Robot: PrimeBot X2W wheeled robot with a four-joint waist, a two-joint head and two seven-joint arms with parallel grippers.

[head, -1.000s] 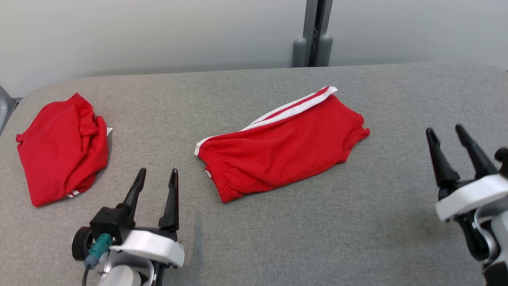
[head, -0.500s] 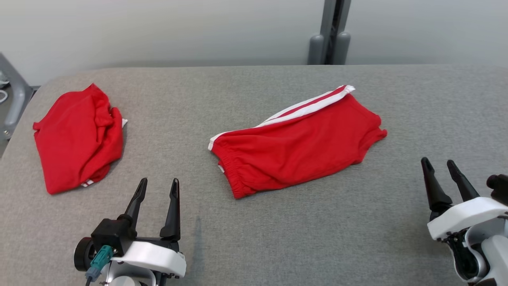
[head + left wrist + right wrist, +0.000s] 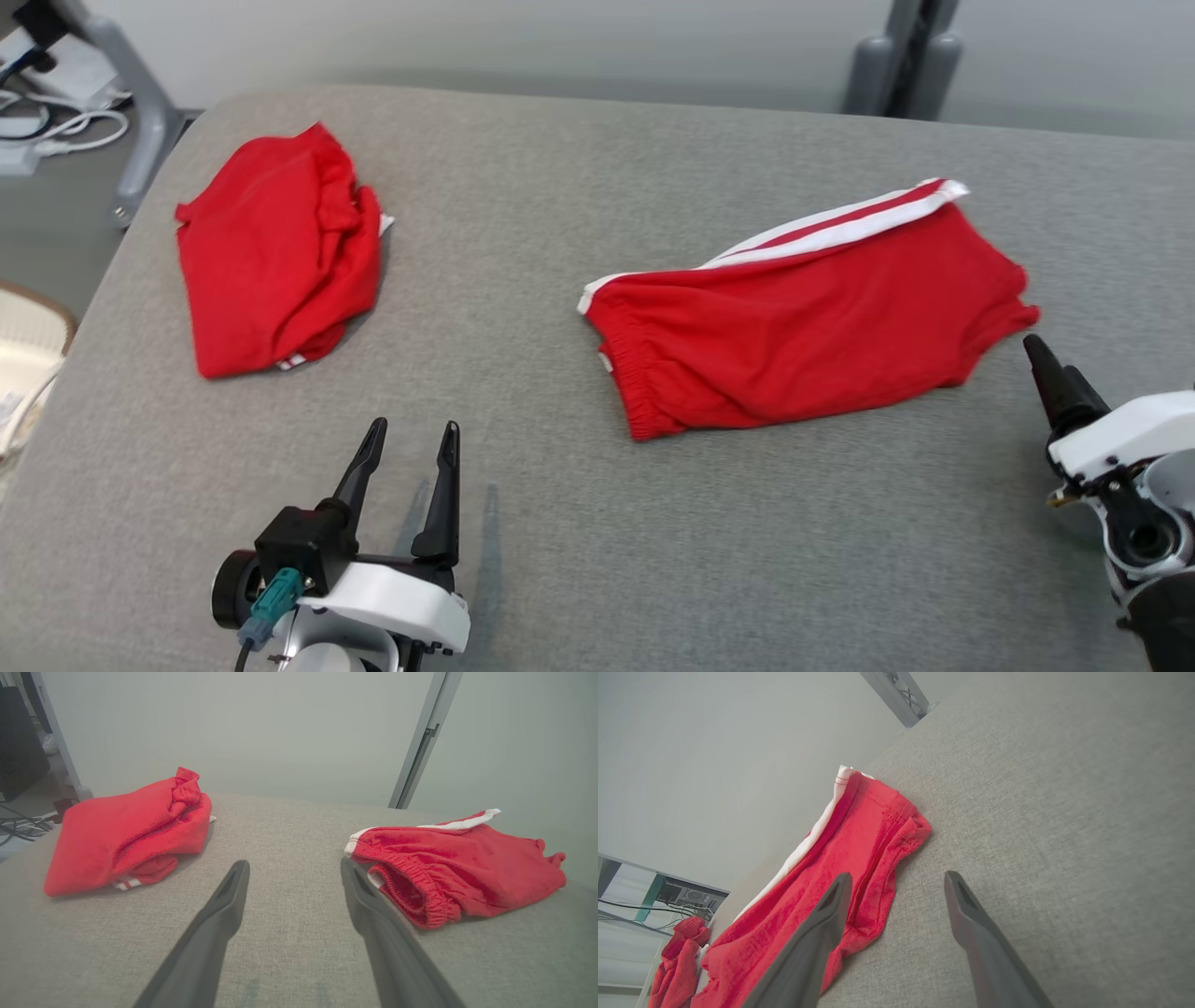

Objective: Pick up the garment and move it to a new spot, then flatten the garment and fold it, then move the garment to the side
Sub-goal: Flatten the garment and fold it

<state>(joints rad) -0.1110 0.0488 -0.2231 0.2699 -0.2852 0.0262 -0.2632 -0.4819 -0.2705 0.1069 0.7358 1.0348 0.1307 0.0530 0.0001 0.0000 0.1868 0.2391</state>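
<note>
Red shorts [image 3: 803, 313] with white side stripes lie flat on the grey padded table [image 3: 560, 523], waistband toward the left; they also appear as the shorts [image 3: 458, 868] and the shorts [image 3: 840, 868] in the wrist views. My left gripper [image 3: 414, 427] is open and empty near the front edge, left of the waistband; between its fingertips, the left gripper [image 3: 294, 863] frames bare table. My right gripper [image 3: 1041, 350] hovers just off the shorts' right leg end; in its wrist view the right gripper [image 3: 897, 875] is open, its left finger over the hem.
A second red garment [image 3: 275, 252], bunched and folded, lies at the table's far left. Beyond the left edge are a pale basket [image 3: 28, 327], cables and a grey stand leg [image 3: 140, 103]. A grey post [image 3: 901, 56] stands behind the table.
The camera has swung left, so the whole scene shifted right. My right gripper has dropped and come closer to the shorts' right end. Both garments lie as before.
</note>
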